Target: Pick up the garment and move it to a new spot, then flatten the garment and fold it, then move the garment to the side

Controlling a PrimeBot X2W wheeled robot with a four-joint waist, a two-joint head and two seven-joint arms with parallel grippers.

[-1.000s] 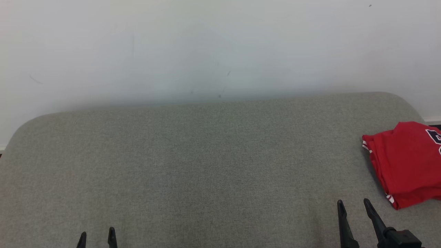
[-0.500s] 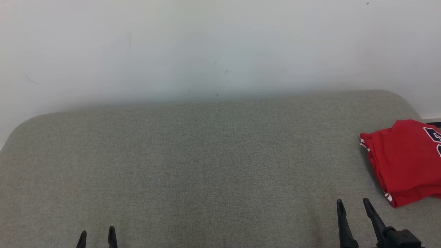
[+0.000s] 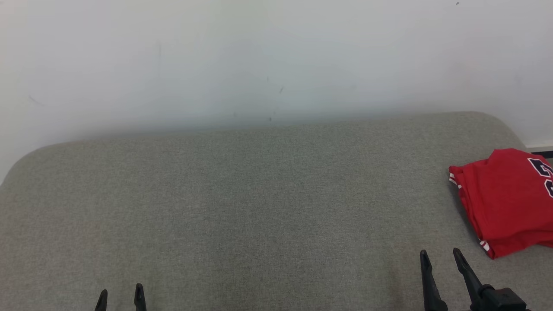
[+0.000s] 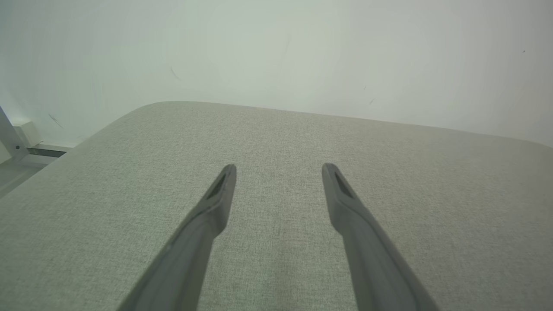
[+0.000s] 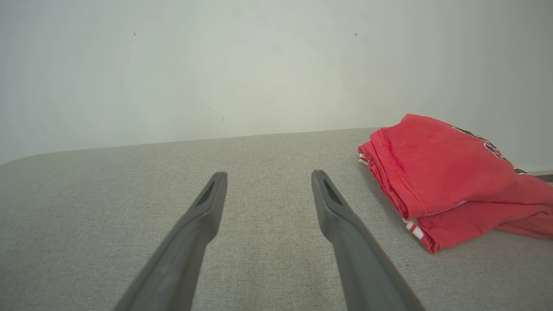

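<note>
Grey cloth covers the tabletop point(image 3: 259, 194) in front of me. I think the folding is done, so the best thing now is to back off slowly and bump nothing. Close to me, my left end effector point(image 3: 120, 290) and right end effector point(image 3: 440, 252) are both wide open and hold nothing. Farther off on the right lies the red garment point(image 3: 505, 198), folded in a neat pile. Behind it all is a white wall point(image 3: 259, 56).

Left hand point(image 3: 120, 288), right hand point(image 3: 440, 250): both splayed
</note>
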